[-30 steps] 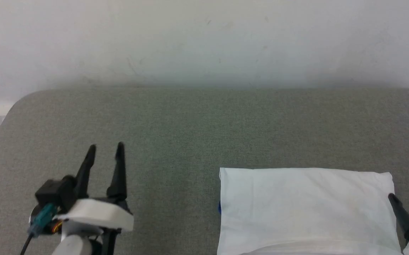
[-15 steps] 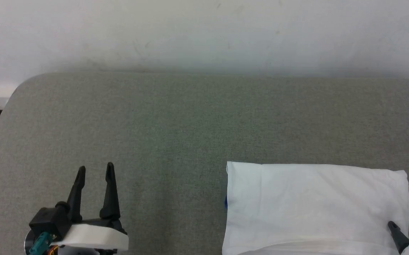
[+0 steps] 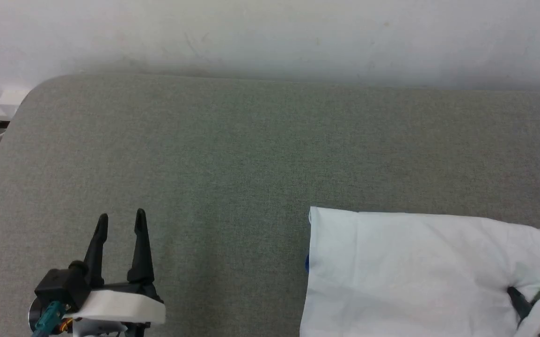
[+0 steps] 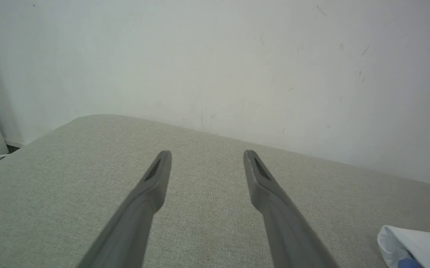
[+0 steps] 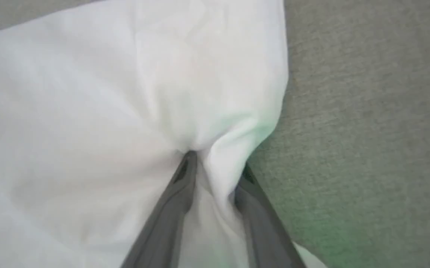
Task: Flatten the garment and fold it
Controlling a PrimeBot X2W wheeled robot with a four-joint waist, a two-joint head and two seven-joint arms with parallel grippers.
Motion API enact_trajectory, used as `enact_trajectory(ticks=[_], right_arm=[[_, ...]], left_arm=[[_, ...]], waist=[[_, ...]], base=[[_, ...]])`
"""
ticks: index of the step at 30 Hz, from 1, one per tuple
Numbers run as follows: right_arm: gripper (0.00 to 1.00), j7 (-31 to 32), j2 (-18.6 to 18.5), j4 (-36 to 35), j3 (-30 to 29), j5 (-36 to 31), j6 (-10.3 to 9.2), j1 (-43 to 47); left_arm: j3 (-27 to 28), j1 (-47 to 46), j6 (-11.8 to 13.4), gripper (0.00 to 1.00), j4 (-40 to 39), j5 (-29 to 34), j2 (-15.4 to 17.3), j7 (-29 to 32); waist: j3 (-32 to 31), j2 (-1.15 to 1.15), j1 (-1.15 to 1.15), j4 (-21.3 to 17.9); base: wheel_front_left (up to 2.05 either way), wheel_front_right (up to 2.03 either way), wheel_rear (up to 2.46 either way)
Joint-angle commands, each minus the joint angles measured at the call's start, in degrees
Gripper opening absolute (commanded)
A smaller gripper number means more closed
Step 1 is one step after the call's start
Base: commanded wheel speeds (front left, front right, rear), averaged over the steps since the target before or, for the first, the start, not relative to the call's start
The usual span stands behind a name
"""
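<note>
Grey worktop (image 3: 232,154) carries the garment (image 3: 410,271) at near right, long axis left-right; I hold its right edge pinched in my right hand (image 5: 218,162), my left hand (image 3: 121,214) parted, empty, well apart to its left.

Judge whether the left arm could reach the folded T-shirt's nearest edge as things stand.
Probably yes. The left gripper is open and empty above the grey fabric surface, and nothing lies between it and the near edge of the T-shirt; a sideways reach looks enough.
</note>
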Motion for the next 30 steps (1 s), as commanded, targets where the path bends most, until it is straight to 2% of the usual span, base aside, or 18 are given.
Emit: enact_trajectory(ticks=[1, 6, 10, 14, 18, 26, 30], right_arm=[[0.00, 0.43, 2.71, 2.56, 2.90, 0.94, 0.40, 0.88], [0.00, -4.50, 0.35, 2.26, 2.00, 1.19, 0.40, -0.28], [0.00, -8.11, -1.43, 2.29, -2.20, -0.01, 0.40, -1.59], [0.00, -9.70, -2.83, 3.78, -6.69, -2.44, 0.40, -3.08], [0.00, -9.74, -3.36, 2.97, -7.43, -3.23, 0.40, -3.35], [0.00, -6.52, -2.12, -7.30, -3.83, -4.00, 0.40, 0.11], [0.00, -2.76, -0.73, -15.70, -0.67, -4.30, 0.40, 2.84]], left_arm=[[0.49, -0.83, -0.53, 1.00, 0.33, 0.57, -0.35, -0.27], [0.96, -0.98, -1.34, 1.00, 1.30, 1.07, -0.73, -0.27], [1.25, -0.80, -1.75, 1.00, 1.88, 1.11, -0.87, -0.27], [1.30, -0.70, -2.07, 1.00, 2.21, 1.05, -0.94, -0.27], [1.31, -0.63, -2.25, 1.00, 2.52, 0.50, -0.97, -0.27], [1.58, 0.11, -2.27, 1.00, 2.91, -0.74, -0.98, -0.27], [1.66, 0.55, -2.16, 1.00, 2.90, -1.21, -0.99, -0.27]], waist=[[-0.10, 0.00, 0.00, -0.16], [-1.02, 0.00, 0.00, -0.78], [-1.66, 0.00, 0.00, -1.25], [-2.06, 0.00, 0.00, -1.43], [-2.65, 0.00, 0.00, -1.36], [-4.22, 0.00, 0.00, -1.41], [-4.88, 0.00, 0.00, -1.41]], base=[[0.00, 0.00, 0.00], [0.00, 0.00, 0.00], [0.00, 0.00, 0.00], [0.00, 0.00, 0.00], [0.00, 0.00, 0.00], [0.00, 0.00, 0.00], [0.00, 0.00, 0.00]])
